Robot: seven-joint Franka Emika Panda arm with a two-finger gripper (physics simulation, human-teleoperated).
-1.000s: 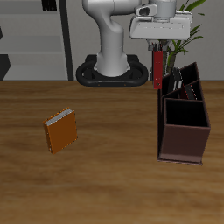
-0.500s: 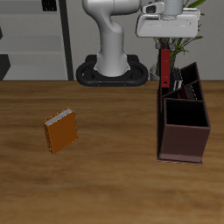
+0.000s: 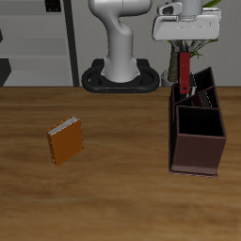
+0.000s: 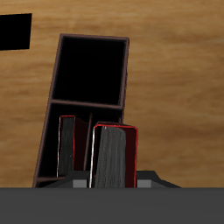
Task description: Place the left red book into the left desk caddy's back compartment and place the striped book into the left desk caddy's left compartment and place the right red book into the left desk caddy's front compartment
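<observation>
We find the claw (image 3: 185,49) closed on a red book (image 3: 185,69), which hangs upright from it above the back end of the left desk caddy (image 3: 198,141); the book's lower edge sits level with the caddy's far rim in the exterior view, and we cannot tell whether it touches. In the wrist view the held book (image 4: 114,156) shows a dark face edged in red, pinched directly beneath the claw (image 4: 114,181), with the caddy (image 4: 87,96) below it. That view also shows a second red-edged book (image 4: 67,145) standing upright in a narrow slot of the caddy, just beside the held one. The caddy's large square section (image 4: 90,68) appears dark and we see nothing in it. We cannot confirm which of the two red books is held, nor can we make out the striped book with certainty. An orange book (image 3: 66,141) stands upright on the wooden table (image 3: 113,198), well apart from the caddy and nearer the table's front edge
</observation>
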